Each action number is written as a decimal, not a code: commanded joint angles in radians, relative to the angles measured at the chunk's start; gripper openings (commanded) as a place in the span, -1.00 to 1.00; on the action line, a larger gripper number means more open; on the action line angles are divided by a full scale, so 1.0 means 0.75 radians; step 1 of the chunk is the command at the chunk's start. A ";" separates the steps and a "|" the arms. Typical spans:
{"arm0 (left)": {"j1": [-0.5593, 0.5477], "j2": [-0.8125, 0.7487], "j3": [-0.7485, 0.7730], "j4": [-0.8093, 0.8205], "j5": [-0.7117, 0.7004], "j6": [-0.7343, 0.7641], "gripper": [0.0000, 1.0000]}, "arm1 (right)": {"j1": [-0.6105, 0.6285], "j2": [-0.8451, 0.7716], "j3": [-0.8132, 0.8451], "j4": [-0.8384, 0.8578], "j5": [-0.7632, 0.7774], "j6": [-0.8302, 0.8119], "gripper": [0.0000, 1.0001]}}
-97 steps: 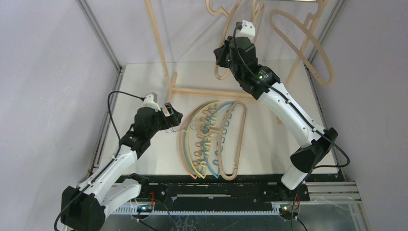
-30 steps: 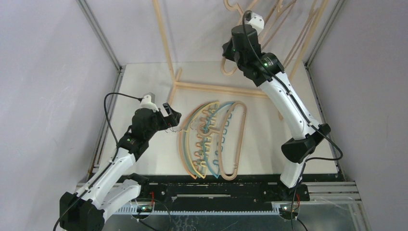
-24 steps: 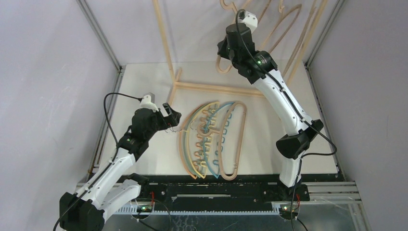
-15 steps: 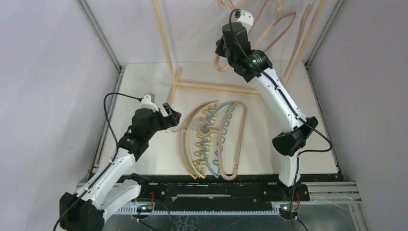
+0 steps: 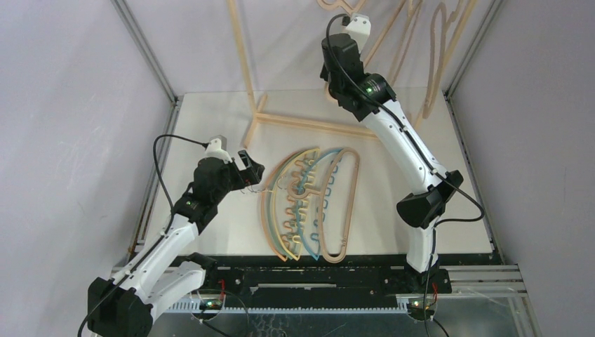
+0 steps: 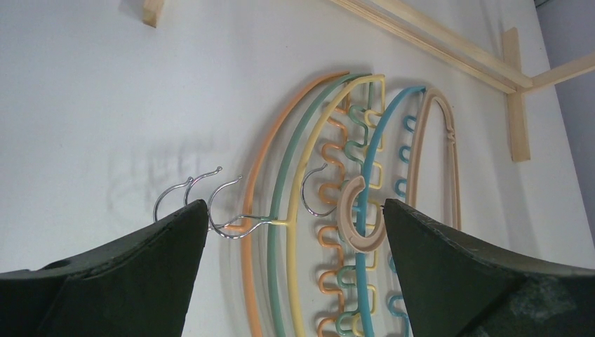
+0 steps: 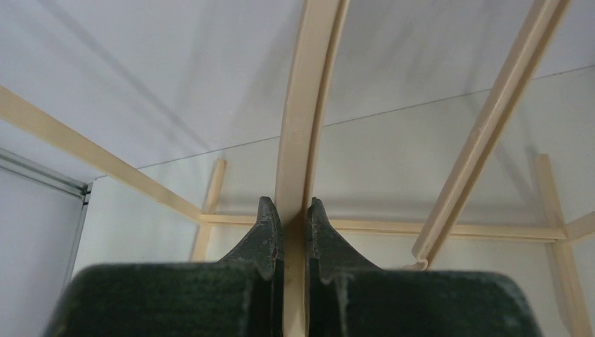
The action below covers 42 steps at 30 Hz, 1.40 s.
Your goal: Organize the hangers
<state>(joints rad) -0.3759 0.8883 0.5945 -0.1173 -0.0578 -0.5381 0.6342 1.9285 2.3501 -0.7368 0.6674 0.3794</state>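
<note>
I've got right gripper clamped on a wooden hanger top centre by the rack | left gripper jaws apart over the hanger pile mid-frame | few hung hangers upper right, pile not yet racked

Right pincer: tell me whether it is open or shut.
Shut. The right pincer clamps a pale wooden hanger; both fingers press flat against its sides, no gap showing.
</note>
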 commanded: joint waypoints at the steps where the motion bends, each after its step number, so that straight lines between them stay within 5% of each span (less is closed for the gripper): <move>1: -0.008 -0.019 0.003 0.038 -0.012 0.028 0.99 | -0.034 -0.033 0.063 0.017 0.041 0.036 -1.00; 19: -0.007 -0.013 -0.003 0.047 -0.006 0.028 0.99 | -0.094 -0.084 0.035 -0.007 0.107 0.106 -0.98; 27: -0.007 0.001 -0.009 0.054 0.001 0.022 0.99 | -0.190 -0.205 -0.211 0.013 0.010 0.202 -0.91; 33: -0.007 0.012 -0.009 0.055 0.000 0.022 0.99 | -0.188 -0.309 -0.361 0.068 -0.046 0.194 -0.06; 42: -0.007 0.031 -0.005 0.067 0.006 0.022 0.99 | -0.119 -0.514 -0.580 0.200 -0.135 0.128 0.33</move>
<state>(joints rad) -0.3759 0.9062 0.5945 -0.1143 -0.0574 -0.5320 0.5110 1.6402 1.9408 -0.6727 0.5919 0.5148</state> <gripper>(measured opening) 0.996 0.650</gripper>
